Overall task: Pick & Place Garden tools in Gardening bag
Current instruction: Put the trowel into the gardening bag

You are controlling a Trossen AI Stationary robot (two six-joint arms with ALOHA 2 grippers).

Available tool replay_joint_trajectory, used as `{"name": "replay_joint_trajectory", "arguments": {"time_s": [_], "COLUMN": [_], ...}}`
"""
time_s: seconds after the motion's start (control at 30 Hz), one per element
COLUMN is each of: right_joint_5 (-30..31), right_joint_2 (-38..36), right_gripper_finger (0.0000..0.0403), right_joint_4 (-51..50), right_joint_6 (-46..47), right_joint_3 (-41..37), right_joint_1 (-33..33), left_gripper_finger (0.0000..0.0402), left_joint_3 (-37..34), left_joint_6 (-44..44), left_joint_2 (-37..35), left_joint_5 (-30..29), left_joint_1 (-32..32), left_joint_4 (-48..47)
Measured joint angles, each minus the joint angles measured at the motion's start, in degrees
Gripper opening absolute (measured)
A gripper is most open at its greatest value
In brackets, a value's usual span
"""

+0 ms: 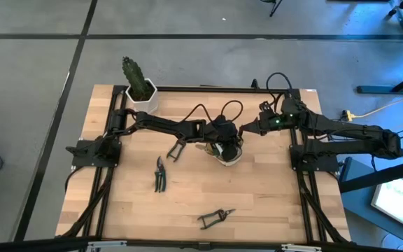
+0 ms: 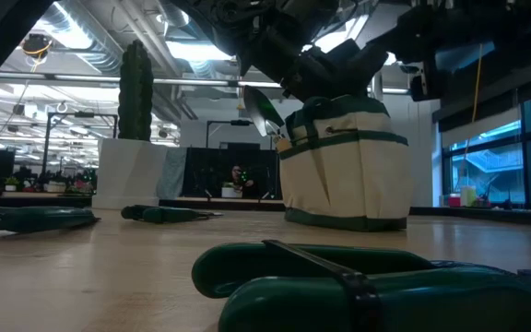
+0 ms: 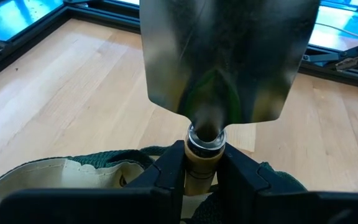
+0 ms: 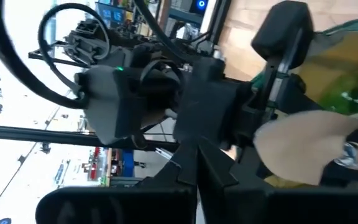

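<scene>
The tan and olive-green gardening bag [image 1: 231, 155] stands on its base at the table's middle, and shows in the low view [image 2: 348, 175] too. My left gripper [image 1: 219, 140] is over the bag's mouth, shut on a wooden-handled silver trowel [image 3: 229, 56]. The trowel's blade [image 2: 264, 111] sticks up and out past the bag's rim. My right gripper [image 1: 243, 131] is at the bag's far right rim, and its fingers [image 4: 196, 155] look shut. Black pruning shears [image 1: 160, 173] and a second pair of shears lie flat on the table to the bag's left. My left gripper pinches the trowel's wooden handle [image 3: 201, 168] between its two fingers, just below the metal collar under the blade. The fingers lie across the handle. The trowel is tilted with its blade up, clear of the table; the gripper hides the handle's lower end. My right gripper is beside the bag's rim; I cannot tell whether it touches it.
A cactus in a white pot [image 1: 142, 91] stands at the far left corner. Another dark hand tool [image 1: 215, 218] lies near the front edge, its green handles filling the low view's foreground [image 2: 339, 286]. There is bare wood at the front left and front right.
</scene>
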Motion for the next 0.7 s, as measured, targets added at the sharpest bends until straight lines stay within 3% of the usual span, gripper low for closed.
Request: {"name": "replay_joint_trajectory", "arguments": {"time_s": [0.7], "right_joint_5": [-0.55], "right_joint_2": [2.89], "right_gripper_finger": [0.0], "right_joint_4": [-2.97], "right_joint_6": [-3.08], "right_joint_3": [-0.02], "right_joint_1": [0.02], "left_gripper_finger": [0.0128], "left_joint_3": [-0.02], "left_joint_6": [-1.06], "left_joint_2": [-0.01], "left_joint_5": [0.8], "left_joint_1": [0.02], "left_joint_4": [-0.04]}}
